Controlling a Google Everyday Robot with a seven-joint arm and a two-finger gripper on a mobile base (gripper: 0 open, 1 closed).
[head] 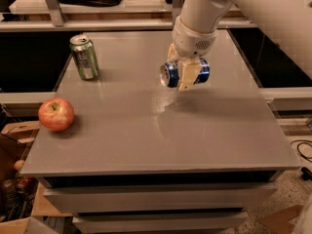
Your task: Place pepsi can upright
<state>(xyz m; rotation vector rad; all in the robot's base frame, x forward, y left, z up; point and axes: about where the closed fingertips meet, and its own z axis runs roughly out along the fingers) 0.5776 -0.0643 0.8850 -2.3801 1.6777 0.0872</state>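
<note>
The pepsi can [170, 74] is dark blue with silver ends. It lies on its side, held in the air above the grey table [146, 130], its silver end facing left. My gripper [183, 72] comes down from the white arm at the top right and is shut on the can, with one cream finger [187, 76] across its front. The can's shadow falls on the table just below it.
A green-and-silver can [84, 56] stands upright at the table's back left. A red apple [56, 114] sits near the left edge. Shelving runs behind the table, and boxes lie on the floor to the left.
</note>
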